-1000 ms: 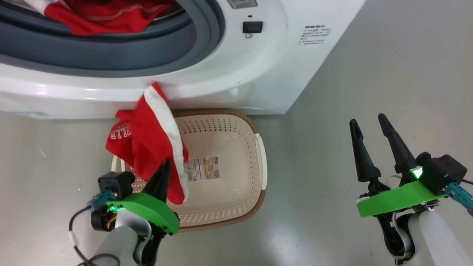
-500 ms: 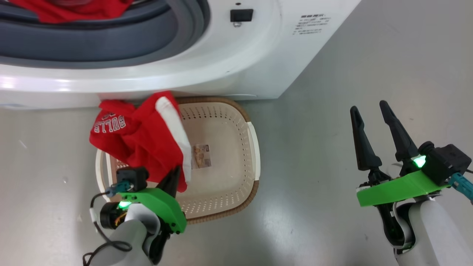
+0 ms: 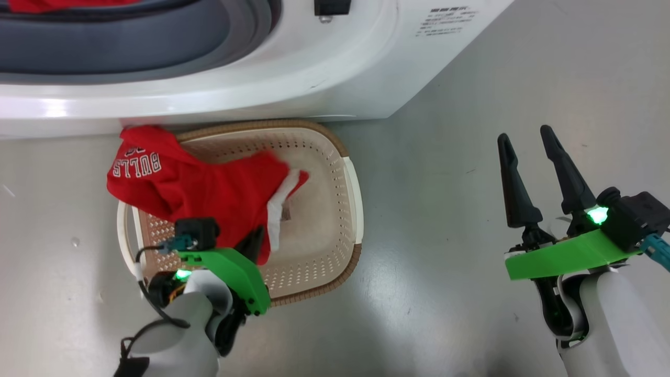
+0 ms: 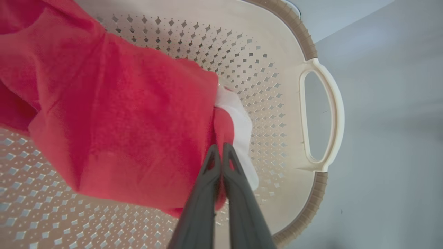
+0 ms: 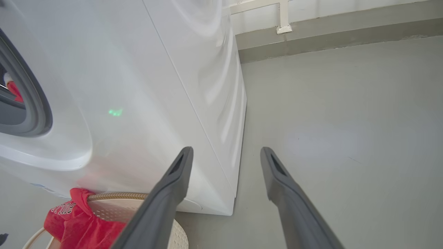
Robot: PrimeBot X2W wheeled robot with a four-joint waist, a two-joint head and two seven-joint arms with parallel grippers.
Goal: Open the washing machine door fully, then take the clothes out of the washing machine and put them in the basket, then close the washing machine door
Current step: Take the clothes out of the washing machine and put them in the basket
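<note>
The left pincer (image 4: 218, 152) is clenched on the red jersey (image 3: 209, 193). The jersey drapes into the basket (image 3: 352, 183) and spills over its far left rim, "BULLS" lettering up. The basket sits on the floor (image 3: 445, 272), close against the washing machine (image 3: 314, 78). More red cloth (image 3: 52, 4) lies behind the grey gasket (image 3: 131, 47). The right pincer (image 3: 524, 133) hangs released, its 2 fingers spread, well apart from the basket.

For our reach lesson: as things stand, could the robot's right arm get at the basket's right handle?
Probably yes: the right gripper is open and empty, floor alone lies between it and the handle, and the red jersey drapes the basket's far side.
</note>
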